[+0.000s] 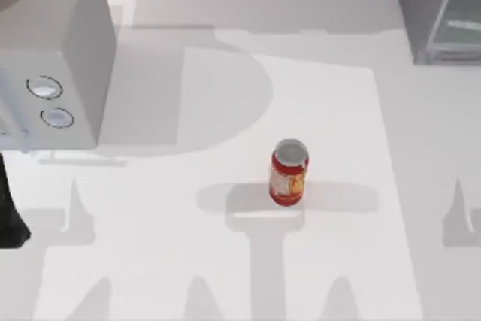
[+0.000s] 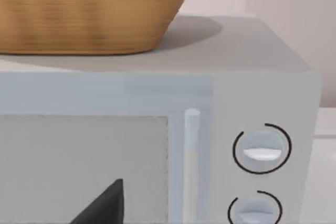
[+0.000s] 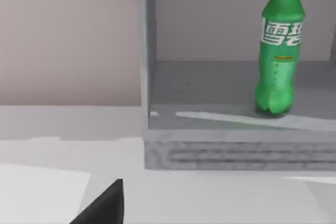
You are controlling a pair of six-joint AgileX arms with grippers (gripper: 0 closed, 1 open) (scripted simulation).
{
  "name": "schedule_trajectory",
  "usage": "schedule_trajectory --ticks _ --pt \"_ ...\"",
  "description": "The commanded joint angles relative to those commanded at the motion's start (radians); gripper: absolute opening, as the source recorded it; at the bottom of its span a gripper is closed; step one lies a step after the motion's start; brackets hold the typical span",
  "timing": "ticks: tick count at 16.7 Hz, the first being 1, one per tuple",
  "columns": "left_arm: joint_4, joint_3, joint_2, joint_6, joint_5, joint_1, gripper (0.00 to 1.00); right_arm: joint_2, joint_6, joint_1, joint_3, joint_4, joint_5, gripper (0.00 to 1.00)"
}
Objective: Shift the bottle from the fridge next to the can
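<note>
Bottle (image 3: 279, 51) upright inside fridge (image 3: 236, 150), ahead of right gripper (image 3: 102, 205), the nearer arm; finger state unclear.

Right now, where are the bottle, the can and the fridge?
bottle (image 3: 280, 51), right wrist view, on its white-green label.
can (image 1: 288, 174), top view, on its red side.
fridge (image 3: 236, 153), right wrist view, on its grey front base ledge.

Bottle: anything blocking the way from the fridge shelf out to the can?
Nothing visible does. The bottle stands upright on the fridge shelf, its open front unobstructed in the right wrist view. The can stands alone mid-table, with bare table between it and the fridge.
</note>
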Motion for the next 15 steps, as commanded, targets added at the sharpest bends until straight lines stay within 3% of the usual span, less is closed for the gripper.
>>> schedule_trajectory --ticks 7,15 --pt "0.000 0.000 0.000 0.000 0.000 0.000 1.00 0.157 0.001 -0.026 0.097 0.113 -0.021 1.00" --pt "0.000 0.000 0.000 0.000 0.000 0.000 1.00 0.926 0.004 -0.120 0.459 0.534 -0.102 1.00"
